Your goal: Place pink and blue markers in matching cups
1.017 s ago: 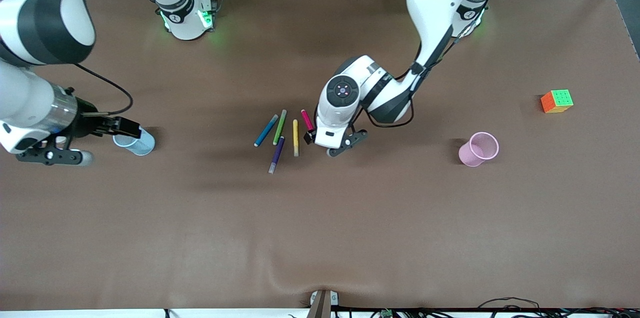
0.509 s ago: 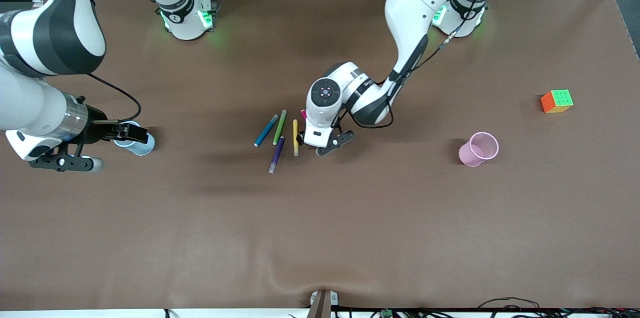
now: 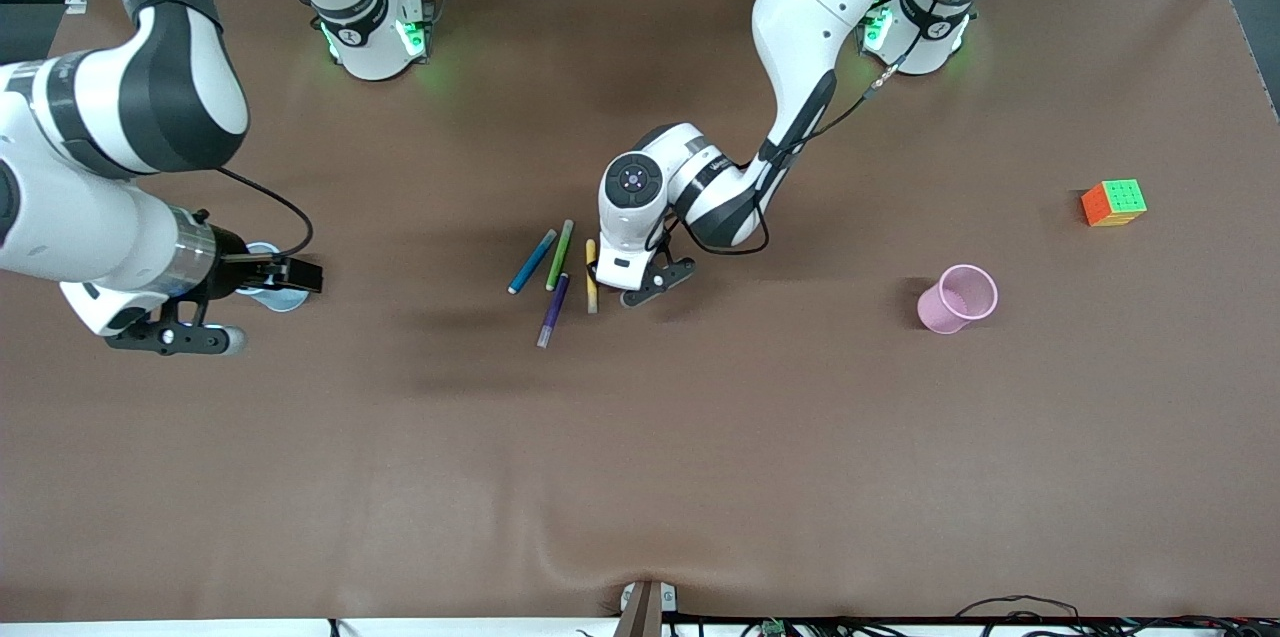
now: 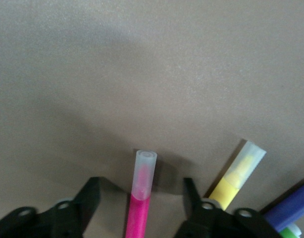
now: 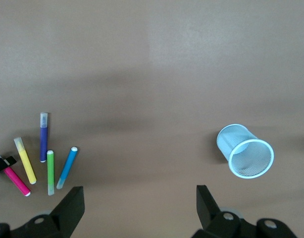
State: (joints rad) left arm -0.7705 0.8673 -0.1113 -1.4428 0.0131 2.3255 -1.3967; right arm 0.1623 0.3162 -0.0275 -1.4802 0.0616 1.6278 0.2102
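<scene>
pink marker (image 4: 140, 198) slim, frosted cap, flat on matte brown table (image 3: 700, 437) beside yellow pen (image 4: 236, 176) | left gripper (image 4: 142, 208) fingers straddle it, gaps both sides | blue marker (image 3: 531, 261) near | right gripper (image 5: 137, 203) spread, above table near mesh blue cup (image 5: 245, 150) | pink cup (image 3: 958, 298) apart

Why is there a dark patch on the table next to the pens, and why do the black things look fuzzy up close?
Front view: the dark patch beside the purple pen is shadow on the table. Left wrist view: the left gripper fingers look fuzzy around the pink marker, and shadow lies by its cap.
</scene>
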